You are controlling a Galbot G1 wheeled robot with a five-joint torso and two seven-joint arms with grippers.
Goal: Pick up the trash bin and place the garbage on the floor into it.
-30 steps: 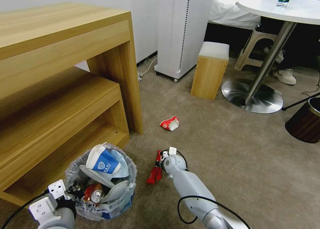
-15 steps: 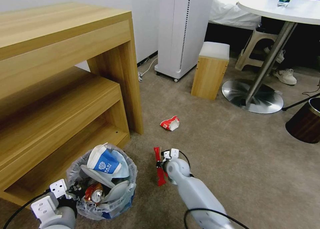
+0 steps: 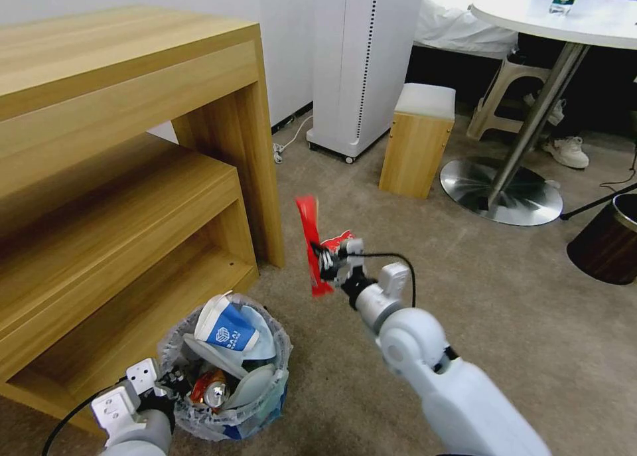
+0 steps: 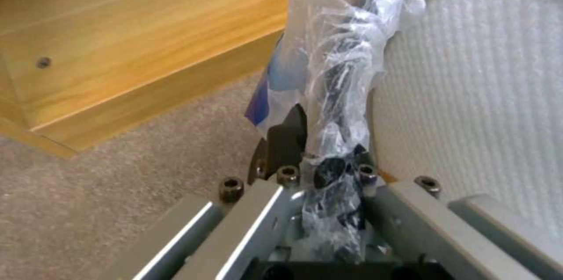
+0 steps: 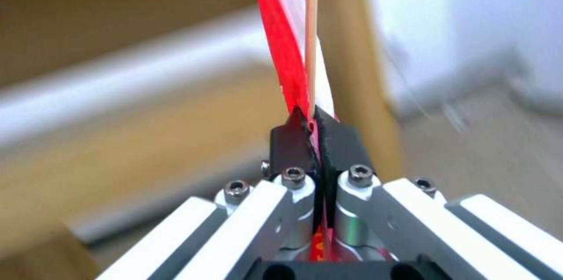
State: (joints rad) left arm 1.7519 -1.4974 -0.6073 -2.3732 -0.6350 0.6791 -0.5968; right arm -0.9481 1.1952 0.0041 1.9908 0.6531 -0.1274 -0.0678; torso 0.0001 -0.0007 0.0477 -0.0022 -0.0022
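The right gripper is up in the air, above the floor and off to one side of the bin. Its jaws are pinched tight on a red wrapper. In the right wrist view a thin wooden stick is caught in the same pinch, next to the wrapper. The wrapper is long and floppy. It sticks up past the fingers and hangs a little below them too.

The left gripper is at the side of the bin away from the right gripper. It is closed on the rim, with the clear bag squeezed between its jaws. The bin is very full. A blue and white cup and a can sit right at the top.

A red and white cup lies on the floor behind the wrapper, farther from the bin.

To do this step well, I think the right gripper should go right over the middle of the bin and get low before it lets go. The wrapper is light and could slide off the full pile. The left gripper should hold the bin steady.
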